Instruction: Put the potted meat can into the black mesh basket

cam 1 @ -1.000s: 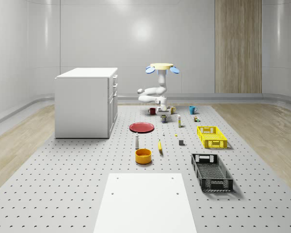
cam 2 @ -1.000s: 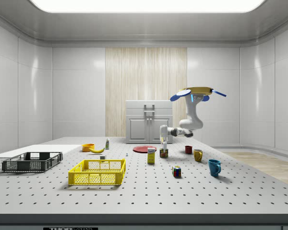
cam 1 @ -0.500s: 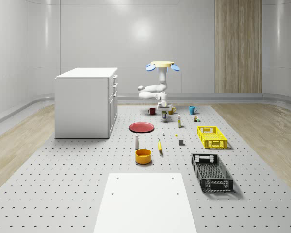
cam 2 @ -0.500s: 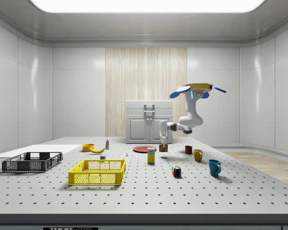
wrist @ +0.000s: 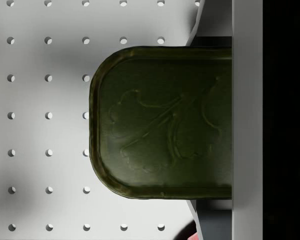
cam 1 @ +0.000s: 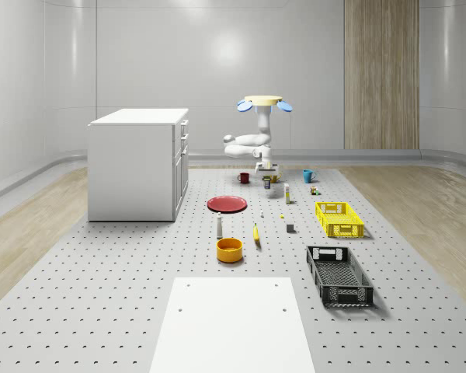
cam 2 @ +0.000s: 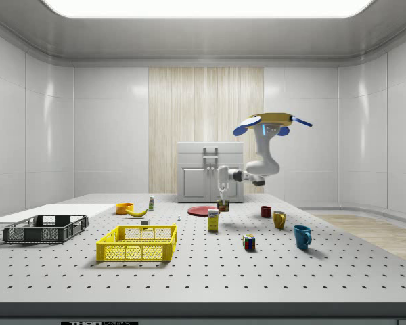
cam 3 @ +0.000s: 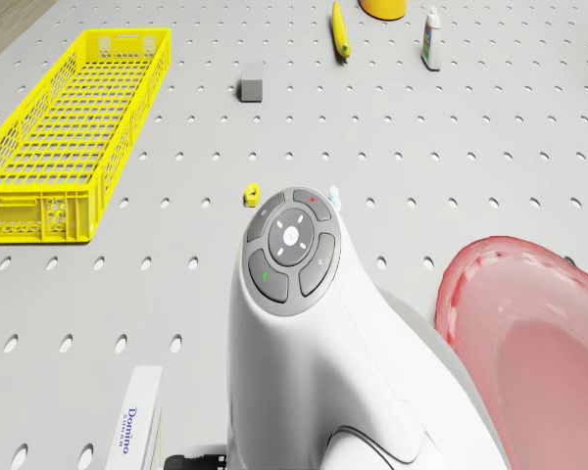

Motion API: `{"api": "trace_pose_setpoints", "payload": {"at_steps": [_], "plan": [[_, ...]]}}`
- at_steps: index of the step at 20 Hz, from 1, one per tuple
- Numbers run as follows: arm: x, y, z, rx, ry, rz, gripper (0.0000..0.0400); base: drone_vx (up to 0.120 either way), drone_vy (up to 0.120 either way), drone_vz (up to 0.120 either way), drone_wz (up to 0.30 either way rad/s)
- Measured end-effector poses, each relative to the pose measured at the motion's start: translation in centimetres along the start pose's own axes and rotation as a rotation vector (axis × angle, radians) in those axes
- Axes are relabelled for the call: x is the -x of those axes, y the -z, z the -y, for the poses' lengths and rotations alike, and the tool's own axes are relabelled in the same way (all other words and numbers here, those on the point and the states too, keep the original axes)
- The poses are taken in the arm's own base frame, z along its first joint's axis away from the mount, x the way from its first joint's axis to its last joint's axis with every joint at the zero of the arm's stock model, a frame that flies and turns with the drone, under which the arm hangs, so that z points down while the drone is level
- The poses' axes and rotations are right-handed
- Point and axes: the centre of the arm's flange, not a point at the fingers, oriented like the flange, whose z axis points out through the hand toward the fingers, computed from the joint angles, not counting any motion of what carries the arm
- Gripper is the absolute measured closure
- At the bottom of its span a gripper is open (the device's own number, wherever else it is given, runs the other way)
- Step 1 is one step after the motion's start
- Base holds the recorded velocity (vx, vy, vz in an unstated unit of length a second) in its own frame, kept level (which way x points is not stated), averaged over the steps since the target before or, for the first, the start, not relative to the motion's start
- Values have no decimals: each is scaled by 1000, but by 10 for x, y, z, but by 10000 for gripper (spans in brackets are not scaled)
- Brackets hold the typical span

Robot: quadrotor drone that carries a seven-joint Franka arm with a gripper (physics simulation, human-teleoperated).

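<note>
Above pegboard table (cam 1: 101,295), gripper (cam 2: 222,201) clamps potted meat can (wrist: 165,120)

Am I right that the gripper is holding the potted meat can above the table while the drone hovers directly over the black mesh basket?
Not quite: the gripper holds the potted meat can above the table, but the side view shows the drone far from the black mesh basket, near the red plate.

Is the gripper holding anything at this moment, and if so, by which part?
Yes: the gripper holds the potted meat can off the table, fingers on its two long sides, seen top-on at the wrist. The drone hovers above.
</note>
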Motion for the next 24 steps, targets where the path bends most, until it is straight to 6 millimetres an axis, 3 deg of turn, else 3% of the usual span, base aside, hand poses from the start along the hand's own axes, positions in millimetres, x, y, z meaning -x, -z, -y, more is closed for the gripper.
{"api": "trace_pose_setpoints", "payload": {"at_steps": [7, 13, 18, 24], "plan": [[0, 0, 0, 0, 0, 0, 112, 120, 57, 0, 0], [0, 0, 0, 0, 0, 0, 112, 120, 0, 0, 0], [0, 0, 0, 0, 0, 0, 112, 120, 0, 120, 0], [0, 0, 0, 0, 0, 0, 112, 120, 93, 73, 0]]}}
